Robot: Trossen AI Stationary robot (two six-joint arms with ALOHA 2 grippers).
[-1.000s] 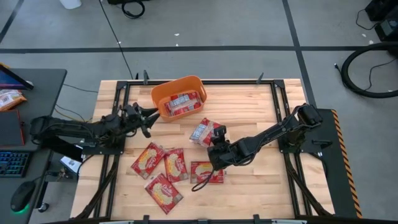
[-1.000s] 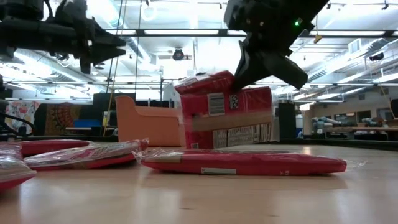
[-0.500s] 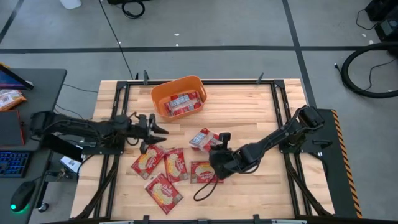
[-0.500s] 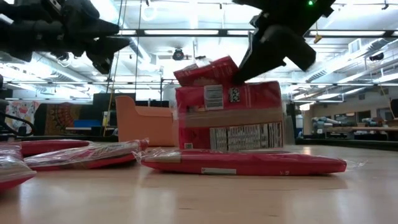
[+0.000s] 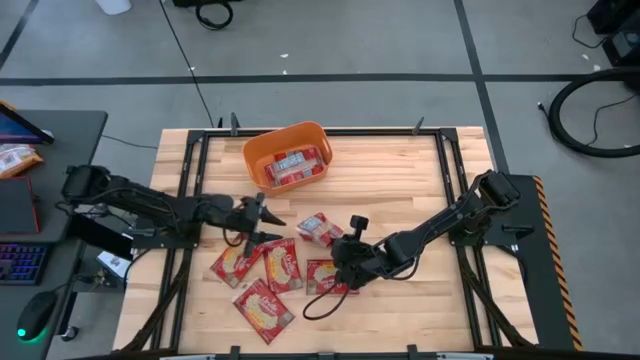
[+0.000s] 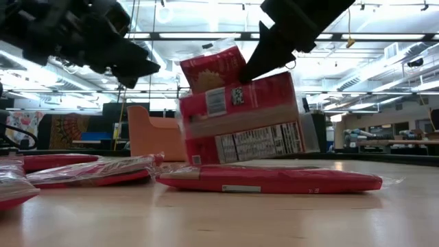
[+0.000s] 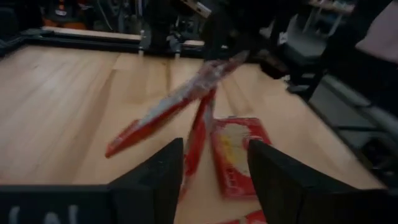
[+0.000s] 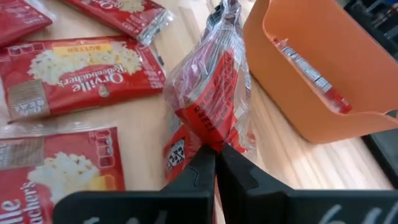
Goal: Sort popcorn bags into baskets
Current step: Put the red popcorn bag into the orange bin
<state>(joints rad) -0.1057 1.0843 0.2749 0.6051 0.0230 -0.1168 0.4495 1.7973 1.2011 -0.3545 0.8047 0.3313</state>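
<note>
Held packet [image 5: 316, 228] has tilted and shifted toward bench centre, pinched by right fingers [image 5: 338, 252]; left fingers [image 5: 262, 224], open, have moved in beside it. Basket [image 5: 287, 157] near far edge. Risk: thin corner grip, packet may slip.

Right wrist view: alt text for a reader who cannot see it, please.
The right gripper, jaws shut, pinches a red popcorn bag by its edge beside the orange basket, which already holds packets. More popcorn bags lie flat on the wooden table.
</note>
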